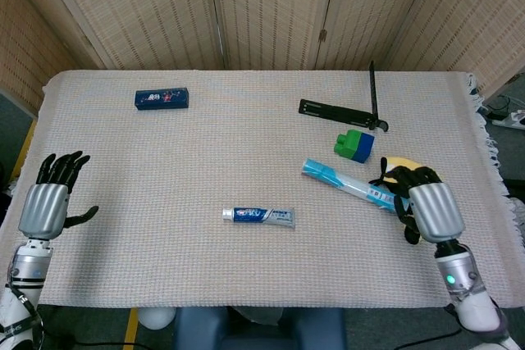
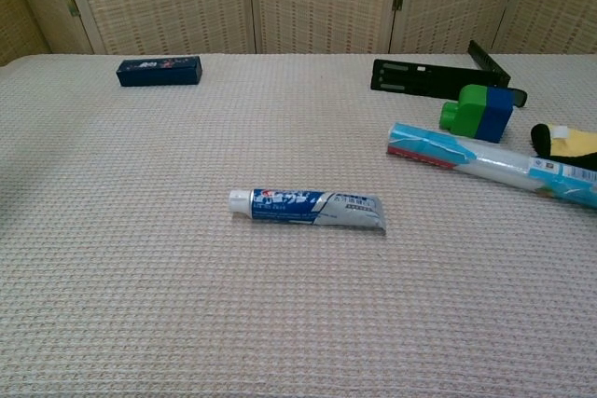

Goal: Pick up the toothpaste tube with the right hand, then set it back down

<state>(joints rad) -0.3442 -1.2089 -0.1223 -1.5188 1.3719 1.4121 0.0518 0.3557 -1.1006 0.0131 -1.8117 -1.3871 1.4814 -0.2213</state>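
Evidently set down, the toothpaste tube [image 1: 257, 216] lies flat mid-surface with cap pointing left, well apart from both empty hands: right hand [image 1: 430, 210] near the right edge, left hand [image 1: 46, 206] far left, fingers spread.

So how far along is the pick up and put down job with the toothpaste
It looks finished. Done: the toothpaste lies flat on the table, touched by nothing. In hand: nothing; the right hand is off at the table's right side near the yellow cloth, and the left hand is open at the left edge. Left: nothing visible, though the lift itself can't be confirmed from this moment alone.
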